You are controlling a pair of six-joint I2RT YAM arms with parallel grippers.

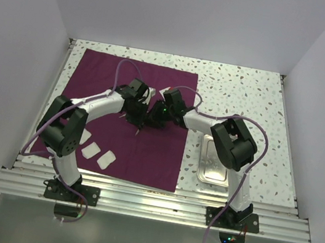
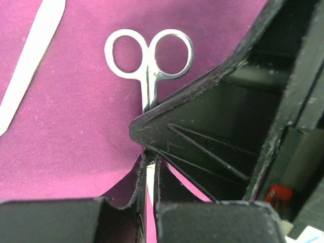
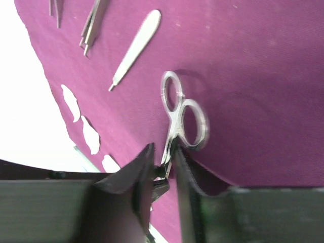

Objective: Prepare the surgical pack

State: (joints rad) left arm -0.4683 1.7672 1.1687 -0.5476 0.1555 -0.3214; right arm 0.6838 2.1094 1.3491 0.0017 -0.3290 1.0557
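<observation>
Scissors [image 2: 148, 76]: stiff, light, slick steel, best taken at the shank. Left tool [image 2: 150, 163] clamps their blades; right tool [image 3: 163, 152] straddles the shank, grip impossible to tell.

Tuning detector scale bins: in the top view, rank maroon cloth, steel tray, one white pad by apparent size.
1. maroon cloth, largest by far.
2. steel tray, partly behind the right arm.
3. white pad, smallest; the pads look alike.

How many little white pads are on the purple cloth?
3 white pads, in a row on the near left part of the maroon cloth: one beside the left arm, one in the middle, one rightmost. The arms may hide more.
</observation>
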